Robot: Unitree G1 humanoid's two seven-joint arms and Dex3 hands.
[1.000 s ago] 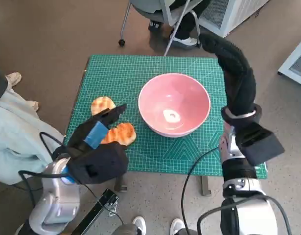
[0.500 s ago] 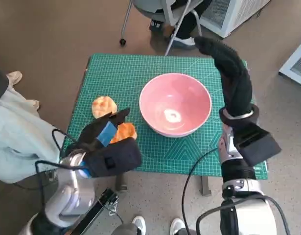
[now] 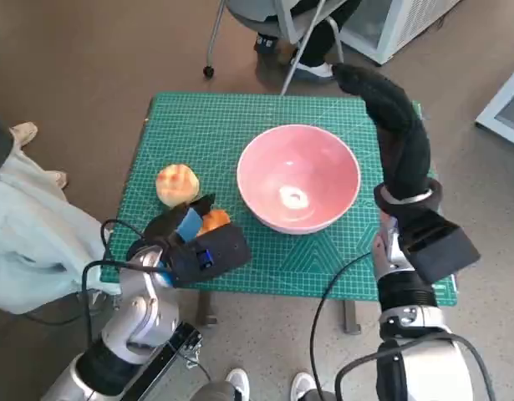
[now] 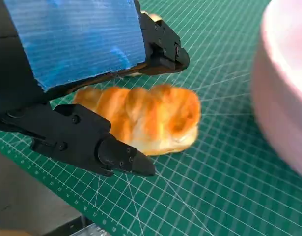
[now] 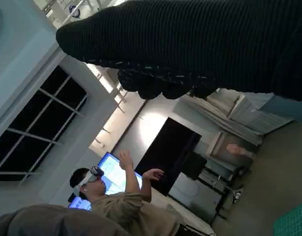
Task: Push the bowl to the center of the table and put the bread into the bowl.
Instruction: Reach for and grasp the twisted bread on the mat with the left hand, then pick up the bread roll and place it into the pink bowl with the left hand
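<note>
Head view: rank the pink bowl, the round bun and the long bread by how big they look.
1. Pink bowl, clearly largest.
2. Round bun.
3. Long bread, but the left hand covers part of it, so its place against the bun is unsure.

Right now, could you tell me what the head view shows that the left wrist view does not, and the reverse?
Only the head view shows the whole pink bowl, the round bun, the right hand raised beside the bowl, the green mat and a chair. Only the left wrist view shows the left hand's black fingers open on either side of the ridged bread, not visibly closed on it. Both show that bread, the left hand and the bowl's side.
</note>
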